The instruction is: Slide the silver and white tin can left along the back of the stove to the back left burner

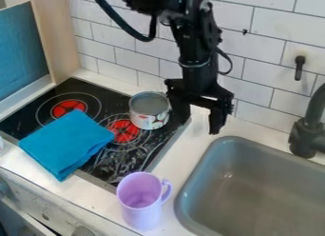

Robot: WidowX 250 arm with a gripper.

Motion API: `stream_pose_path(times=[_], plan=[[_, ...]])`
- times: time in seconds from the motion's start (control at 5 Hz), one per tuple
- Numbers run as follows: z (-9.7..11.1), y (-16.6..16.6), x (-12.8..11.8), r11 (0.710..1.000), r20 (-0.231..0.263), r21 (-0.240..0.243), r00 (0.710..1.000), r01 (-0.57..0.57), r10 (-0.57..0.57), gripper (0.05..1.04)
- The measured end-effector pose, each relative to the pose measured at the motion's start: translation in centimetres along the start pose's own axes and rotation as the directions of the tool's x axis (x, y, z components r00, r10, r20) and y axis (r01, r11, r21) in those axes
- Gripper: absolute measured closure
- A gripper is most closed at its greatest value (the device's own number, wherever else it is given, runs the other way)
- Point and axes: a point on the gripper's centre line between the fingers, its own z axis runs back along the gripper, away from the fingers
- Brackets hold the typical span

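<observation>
At the far left, a flat blue panel (22, 44) with a pale wooden edge stands upright beyond the black glass cooktop (87, 86). A folded bright-blue cloth (66, 142) lies over the cooktop's front edge, partly on the white counter (166, 164); its broad, flat folds appear to keep it steady there.

A short metal can with a patterned label (151, 117) stands upright on the cooktop, beside the nearer red burner disc (124, 130). Its flat base carries it; nothing grips it. Toward the front, a lilac mug with a side handle (141, 206) stands upright near the cooktop's corner, its handle turned toward the sink side, presumably within easy reach from there.

The black two-finger gripper (199, 117) hangs near the rear of the counter, between can and sink. Its fingers are spread, with no object between them. One is close beside the can; whether they touch cannot be determined. The gap faces downward.

At right, a grey rectangular sink (204, 171) is set into the counter, with a black faucet (311, 135) mounted behind it, near the white tiled wall (266, 106).
</observation>
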Motion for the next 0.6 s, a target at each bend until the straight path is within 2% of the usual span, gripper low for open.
stream_pose_path(times=[0.6], plan=[[-0.8,2.6,0.5,0.998,-0.021,0.013,0.998,-0.060,0.061,0.075]])
